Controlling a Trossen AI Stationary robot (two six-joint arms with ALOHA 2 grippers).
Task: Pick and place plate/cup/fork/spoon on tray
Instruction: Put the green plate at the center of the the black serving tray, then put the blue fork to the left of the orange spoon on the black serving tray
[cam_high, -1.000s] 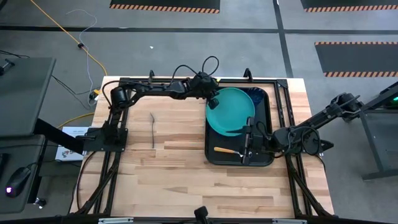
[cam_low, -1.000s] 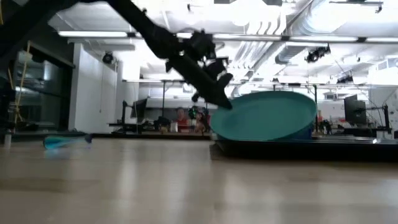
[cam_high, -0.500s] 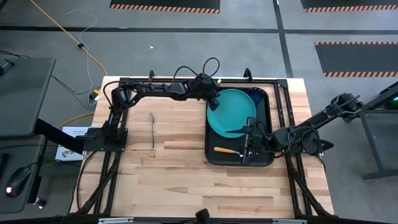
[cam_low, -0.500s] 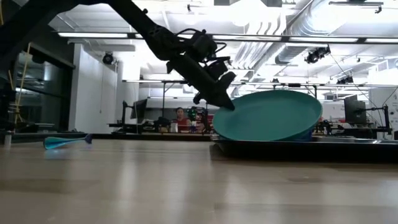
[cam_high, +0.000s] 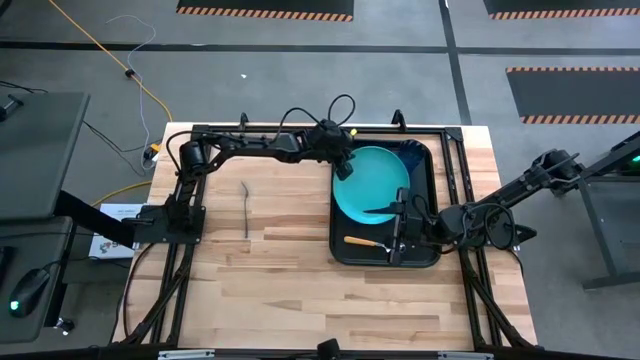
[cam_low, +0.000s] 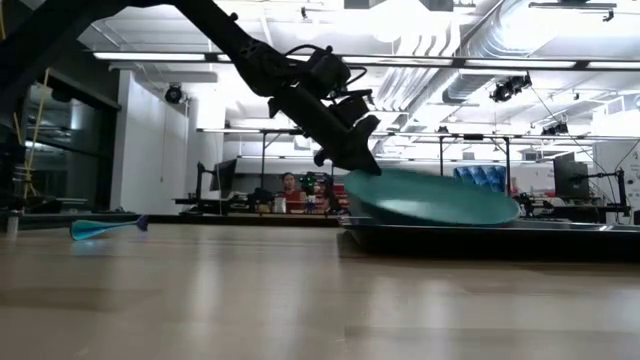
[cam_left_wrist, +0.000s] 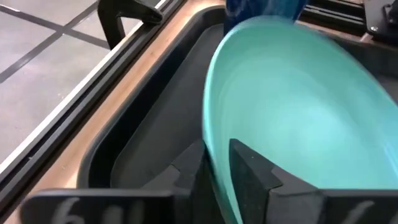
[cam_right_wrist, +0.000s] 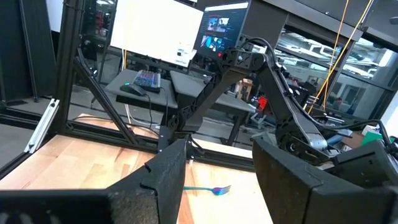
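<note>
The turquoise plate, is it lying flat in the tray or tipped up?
Tipped a little. In the low view the plate slopes, its edge by the left gripper higher. That gripper pinches its rim over the tray.

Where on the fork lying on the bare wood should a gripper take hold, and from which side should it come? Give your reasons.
Probably the middle of the fork's thin handle, coming straight down from above with the fingers across it. It lies flat and alone on the table, clear of the tray, so nothing blocks a descent, and the slim shaft fits between narrow fingers.
</note>
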